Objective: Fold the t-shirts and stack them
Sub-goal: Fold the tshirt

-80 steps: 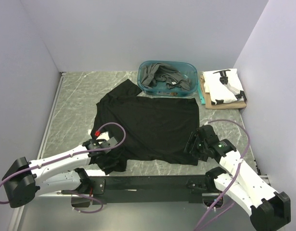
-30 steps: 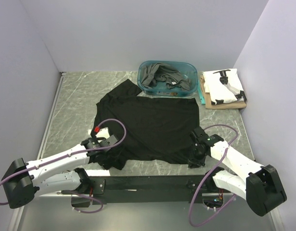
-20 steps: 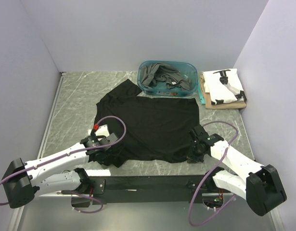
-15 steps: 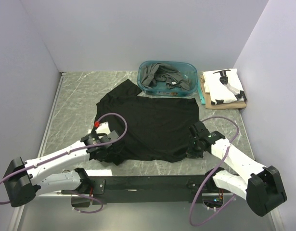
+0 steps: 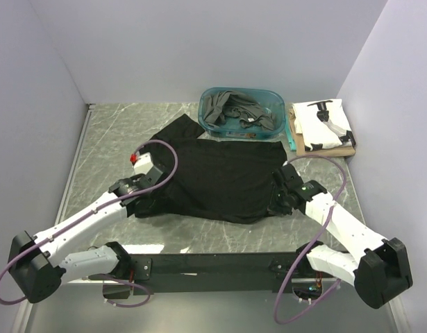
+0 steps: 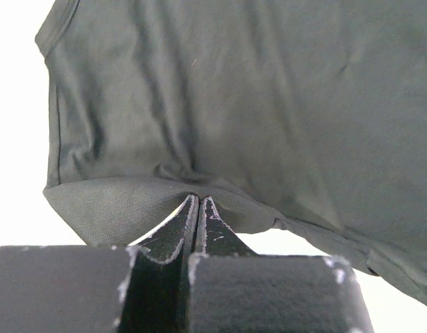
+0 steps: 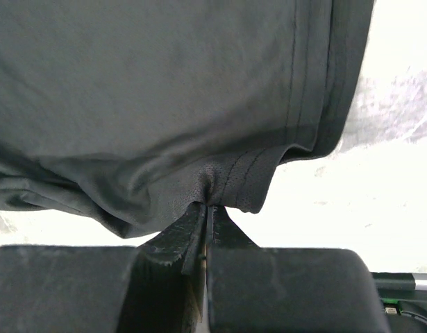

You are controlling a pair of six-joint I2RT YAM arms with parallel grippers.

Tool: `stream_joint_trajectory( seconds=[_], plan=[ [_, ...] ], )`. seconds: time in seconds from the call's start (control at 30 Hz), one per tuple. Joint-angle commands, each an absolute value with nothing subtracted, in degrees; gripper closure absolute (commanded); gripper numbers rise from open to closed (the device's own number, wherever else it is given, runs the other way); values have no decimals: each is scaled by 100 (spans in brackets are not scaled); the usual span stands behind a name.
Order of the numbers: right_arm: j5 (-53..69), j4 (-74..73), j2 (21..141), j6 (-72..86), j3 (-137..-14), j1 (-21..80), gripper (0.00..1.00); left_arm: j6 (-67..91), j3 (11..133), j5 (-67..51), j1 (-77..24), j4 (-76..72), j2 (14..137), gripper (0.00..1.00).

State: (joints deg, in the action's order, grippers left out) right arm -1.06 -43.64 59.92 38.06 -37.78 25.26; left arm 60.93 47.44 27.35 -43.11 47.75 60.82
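Since half a second ago, both arms have drawn the near hem of the black shirt farther from the near edge of the worktop, leaving more bare stone in front. One black shirt lies mid-worktop. At the far right, one white printed shirt sits folded on one tan shirt. One teal tub beside them holds crumpled grey shirts, number unclear. The left arm and right arm stretch forward low. The left jaws are pinched together on the hem's left end, the right jaws on its right end.
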Motion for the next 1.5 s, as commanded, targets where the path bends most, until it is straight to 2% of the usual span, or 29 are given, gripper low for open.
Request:
stream_joint_trajectory(
  seconds=[0.0,0.57,0.87,1.3,1.37,1.43,1.47],
  plan=[
    [-352,-4175,6108,3639,-4174,2558,100,5460,5106,2866,-4114,4158,6248,99],
    [-378,-3709,6802,3393,-4658,2216,100,4658,5730,3041,-3437,3244,7225,99],
    [-237,-3401,7136,3138,-4886,1934,100,4272,5853,2602,-3024,2558,7690,99],
    [-342,-2778,7998,3199,-5150,1486,100,3902,6248,2092,-2470,1881,9016,99],
    [-448,-2655,8103,3322,-5168,1407,95,3937,6328,2170,-2408,1916,9158,99],
    [-588,-2479,8182,3366,-5203,1362,79,3911,6389,2206,-2303,1881,9316,99],
    [-780,-2461,8226,3358,-5290,1310,77,3868,6390,2145,-2251,1776,9360,99]
  ],
)
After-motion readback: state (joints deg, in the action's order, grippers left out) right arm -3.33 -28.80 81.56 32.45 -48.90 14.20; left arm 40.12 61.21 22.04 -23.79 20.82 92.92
